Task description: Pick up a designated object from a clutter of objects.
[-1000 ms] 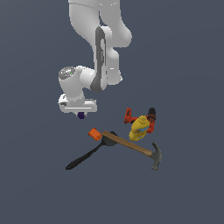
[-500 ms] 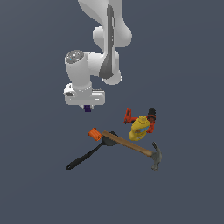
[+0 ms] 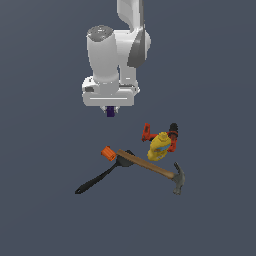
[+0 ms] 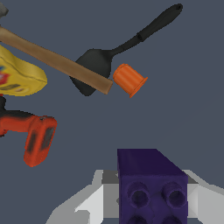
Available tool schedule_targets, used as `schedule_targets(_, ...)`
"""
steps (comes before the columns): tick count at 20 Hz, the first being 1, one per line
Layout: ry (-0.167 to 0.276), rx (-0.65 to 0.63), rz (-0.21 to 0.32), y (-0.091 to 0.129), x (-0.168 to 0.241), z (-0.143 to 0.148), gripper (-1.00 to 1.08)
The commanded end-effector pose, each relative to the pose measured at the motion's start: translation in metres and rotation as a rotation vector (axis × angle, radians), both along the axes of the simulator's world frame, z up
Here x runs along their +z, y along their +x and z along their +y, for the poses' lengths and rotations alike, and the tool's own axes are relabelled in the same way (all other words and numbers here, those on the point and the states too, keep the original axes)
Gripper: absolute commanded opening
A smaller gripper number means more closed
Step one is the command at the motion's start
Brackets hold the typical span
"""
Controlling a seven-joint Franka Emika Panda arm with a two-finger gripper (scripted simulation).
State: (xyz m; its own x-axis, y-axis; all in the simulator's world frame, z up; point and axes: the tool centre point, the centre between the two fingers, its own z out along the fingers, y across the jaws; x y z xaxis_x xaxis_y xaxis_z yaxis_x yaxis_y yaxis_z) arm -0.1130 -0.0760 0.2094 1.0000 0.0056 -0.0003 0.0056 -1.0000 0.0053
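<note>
The gripper (image 3: 111,111) hangs above the dark table (image 3: 45,215), clenched on the small purple block (image 3: 111,112), which pokes out just beneath the white hand of the arm (image 3: 112,55). In the wrist view the purple block (image 4: 151,186) sits between the pale fingers (image 4: 94,203), its near face showing round stud holes, and it is clear of the table.

The other things lie together on the table, well apart from the lifted block and toward the exterior view's front. The hammer (image 3: 150,168) lies flat, its wooden handle running from near the orange block (image 3: 108,153) to its dark head at the exterior view's right. The handle crosses over the blade of the black spatula (image 3: 100,176), whose long handle stretches away to the exterior view's left. The orange block sits just beside the handle's end and the spatula's blade; whether it touches them cannot be told. The yellow bottle (image 3: 159,146) lies against the red-and-black drill (image 3: 170,135), just beyond the middle of the hammer's handle. In the wrist view the hammer (image 4: 52,59) overlaps the spatula (image 4: 127,43), with the orange block (image 4: 129,79) at the handle's end.
</note>
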Motion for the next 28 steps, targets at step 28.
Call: schedule_targets(28, 0.005, 0.003, 0.000, 0.012, 0.214, 0.157, -1.00)
